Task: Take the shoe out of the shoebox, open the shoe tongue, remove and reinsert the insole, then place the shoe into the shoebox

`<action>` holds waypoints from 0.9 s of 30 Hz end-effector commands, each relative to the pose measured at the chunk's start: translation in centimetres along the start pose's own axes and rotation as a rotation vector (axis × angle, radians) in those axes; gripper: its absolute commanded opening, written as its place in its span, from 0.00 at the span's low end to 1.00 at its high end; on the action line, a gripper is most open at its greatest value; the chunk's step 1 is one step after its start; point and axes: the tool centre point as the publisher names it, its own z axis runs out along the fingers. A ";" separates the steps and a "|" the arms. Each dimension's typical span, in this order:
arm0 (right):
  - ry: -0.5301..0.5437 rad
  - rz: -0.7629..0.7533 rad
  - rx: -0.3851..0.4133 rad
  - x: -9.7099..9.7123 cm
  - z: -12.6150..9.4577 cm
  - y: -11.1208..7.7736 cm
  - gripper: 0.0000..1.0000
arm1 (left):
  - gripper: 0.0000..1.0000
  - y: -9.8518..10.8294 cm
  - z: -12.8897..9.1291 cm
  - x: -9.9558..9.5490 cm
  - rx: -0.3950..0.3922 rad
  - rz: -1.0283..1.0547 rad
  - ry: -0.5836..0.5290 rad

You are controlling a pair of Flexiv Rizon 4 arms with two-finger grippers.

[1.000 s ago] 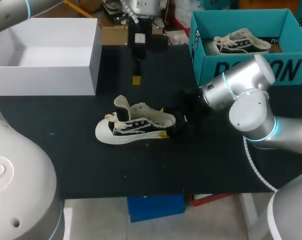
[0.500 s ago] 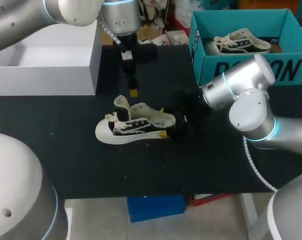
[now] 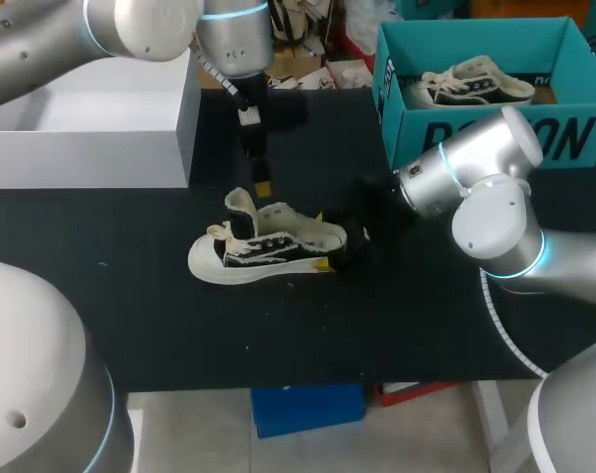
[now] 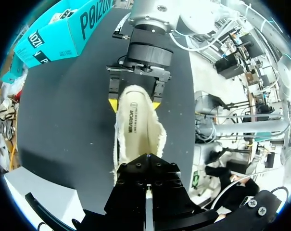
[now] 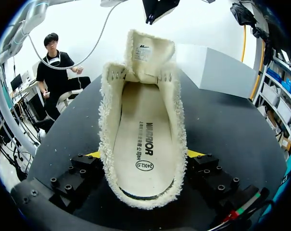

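The shoe [image 3: 268, 246] sits on its sole around the middle of the bench [image 3: 179, 325], toe toward the left edge, tongue flipped up. The right gripper [image 3: 323, 240] has its fingers [image 4: 112, 101] clamped on the heel from both sides. The left gripper [image 3: 263, 185] hangs near the tongue, closed.

right gripper [image 3: 322, 239] clamping shoe [image 3: 263, 248], left gripper [image 3: 263, 185] hovering

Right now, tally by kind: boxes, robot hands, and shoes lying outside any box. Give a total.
Boxes: 2 (white box, teal box)
Hands: 2 (left hand, right hand)
Shoes outside a box: 1 (shoe)
Total: 5
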 end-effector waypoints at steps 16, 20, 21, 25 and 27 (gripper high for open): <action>0.000 0.002 0.001 0.0 0.8 -0.5 0.00 | 0.00 0.0 3.7 -0.3 0.106 0.043 -0.034; 0.000 0.002 0.001 0.0 0.8 -0.5 0.00 | 0.00 -0.1 4.5 -0.5 0.085 0.045 -0.029; 0.000 0.002 0.001 0.0 0.8 -0.5 0.00 | 0.00 -0.1 4.6 -0.5 0.080 0.044 -0.028; 0.000 0.002 0.001 0.0 0.8 -0.5 0.00 | 0.00 -0.5 5.3 -0.7 0.059 0.049 -0.024; 0.000 0.002 0.001 0.0 0.8 -0.5 0.00 | 0.00 -0.7 5.6 -0.8 0.054 0.051 -0.023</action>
